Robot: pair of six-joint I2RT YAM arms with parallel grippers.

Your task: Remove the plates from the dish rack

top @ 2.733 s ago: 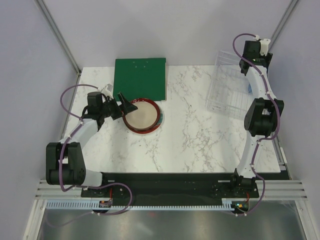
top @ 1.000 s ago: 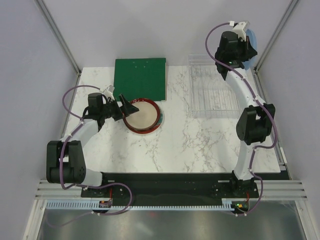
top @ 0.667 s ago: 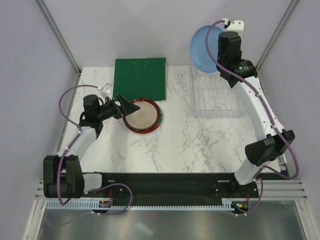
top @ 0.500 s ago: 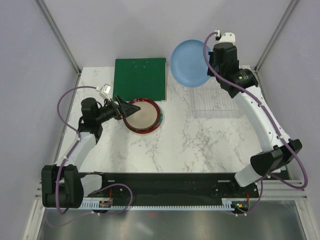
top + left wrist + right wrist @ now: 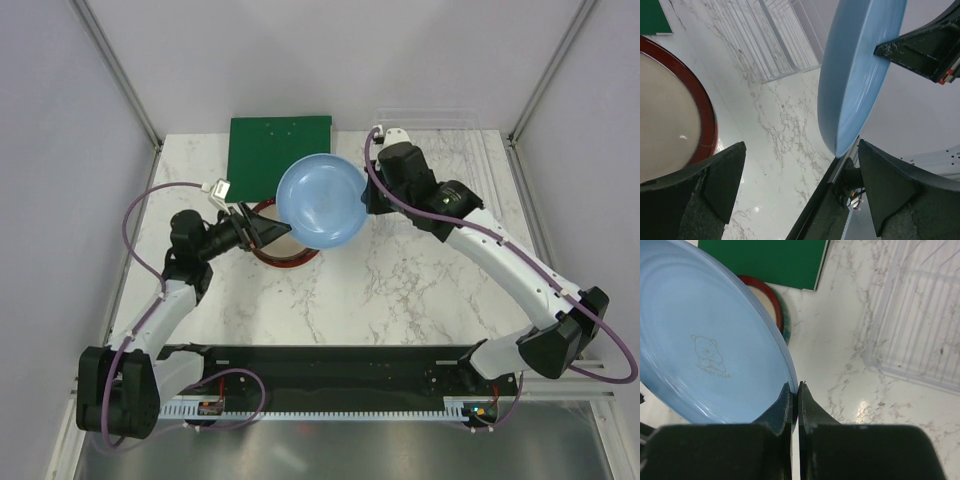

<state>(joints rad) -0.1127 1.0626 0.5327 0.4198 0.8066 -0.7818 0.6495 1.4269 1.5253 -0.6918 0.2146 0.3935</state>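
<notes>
Top view: the right gripper (image 5: 364, 200) is clamped on the light blue plate (image 5: 318, 200), pinching its rim at the plate's 3 o'clock and holding it in the air near the table's centre. The left gripper (image 5: 266, 228) waits at the plate's 8 o'clock, jaws wide and empty. It hangs over the red-rimmed plate (image 5: 290, 259), which lies stacked on a green-rimmed plate just below the green board (image 5: 272, 150).

Right wrist view: both fingers are tight on the blue rim. The dish rack (image 5: 920, 315) sits well off at 2 o'clock and looks empty – though only part of it shows.

Left wrist view: the plate stands on edge, its lowest rim above the gap between the spread fingers.

This reads as mid-transfer, probably a handover or a stack. Next the rim should settle between the left fingers, and the right lets go only after they close.
</notes>
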